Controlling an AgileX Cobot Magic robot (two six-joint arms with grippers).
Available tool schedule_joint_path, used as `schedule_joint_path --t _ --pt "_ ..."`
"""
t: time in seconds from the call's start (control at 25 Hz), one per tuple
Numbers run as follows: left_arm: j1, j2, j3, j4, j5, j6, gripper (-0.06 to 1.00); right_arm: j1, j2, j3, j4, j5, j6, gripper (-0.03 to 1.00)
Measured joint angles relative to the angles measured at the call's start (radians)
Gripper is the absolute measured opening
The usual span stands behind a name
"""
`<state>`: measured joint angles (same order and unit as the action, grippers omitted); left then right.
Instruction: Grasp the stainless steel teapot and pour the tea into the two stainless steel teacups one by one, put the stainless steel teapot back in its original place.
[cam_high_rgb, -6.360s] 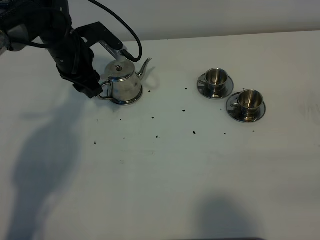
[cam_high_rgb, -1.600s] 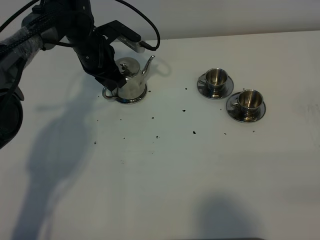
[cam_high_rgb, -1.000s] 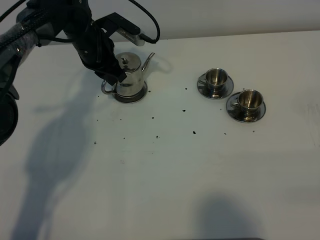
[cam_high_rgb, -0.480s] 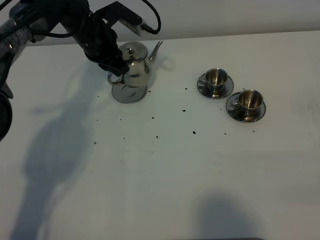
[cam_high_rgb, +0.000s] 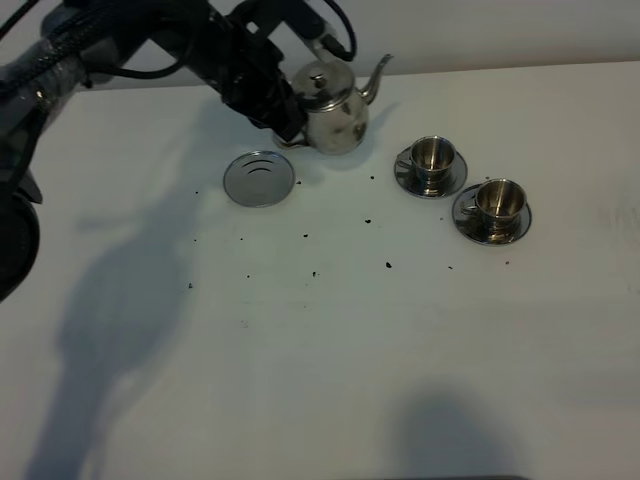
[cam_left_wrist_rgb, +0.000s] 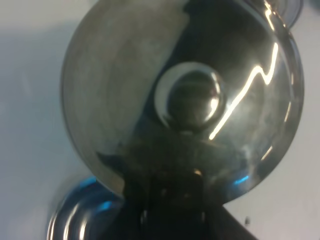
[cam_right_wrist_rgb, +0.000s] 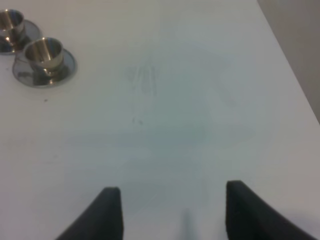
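**Above the Table, Teapot Hangs Between Coaster and Cups**

Toward the far edge of the white table (cam_high_rgb: 330, 360), the left gripper (cam_high_rgb: 284, 122) is clenched on the loop handle of the stainless steel teapot (cam_high_rgb: 337, 112). The pot is upright, with its lid on. Its thin spout points away from the arm, toward the side where the cups stand. It is off the round coaster (cam_high_rgb: 259, 178), which lies flat on the table just beside it, under the arm.

In the left wrist view, the lid (cam_left_wrist_rgb: 120, 85) and its knob (cam_left_wrist_rgb: 192, 97) fill most of the picture, with the dark jaws closed behind them.

To the right, the far teacup (cam_high_rgb: 433, 153) and the near teacup (cam_high_rgb: 499, 198) stand upright. Each sits on its own saucer, the far saucer (cam_high_rgb: 455, 180) just beside the near saucer (cam_high_rgb: 475, 228). The teapot is near the far teacup but apart from it. What the cups hold cannot be told.

The right gripper (cam_right_wrist_rgb: 170, 212) is released. Its fingers (cam_right_wrist_rgb: 107, 212) are spread wide over plain tabletop, well apart from the cups.

Dark specks (cam_high_rgb: 388, 265) are scattered across the middle of the table.
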<state>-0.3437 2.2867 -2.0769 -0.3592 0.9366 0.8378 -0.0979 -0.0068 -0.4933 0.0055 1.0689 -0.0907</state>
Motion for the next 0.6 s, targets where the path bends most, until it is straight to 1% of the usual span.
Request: schedule_joint_path --t 0.32,0.6 --pt "-0.085 0.000 0.001 0.000 -0.084 0.060 0.24 0.000 0.000 0.000 0.000 0.000 0.000 0.45" --pt "-0.129 0.000 0.001 0.000 -0.132 0.192 0.24 0.000 0.000 0.000 0.000 0.000 0.000 0.45"
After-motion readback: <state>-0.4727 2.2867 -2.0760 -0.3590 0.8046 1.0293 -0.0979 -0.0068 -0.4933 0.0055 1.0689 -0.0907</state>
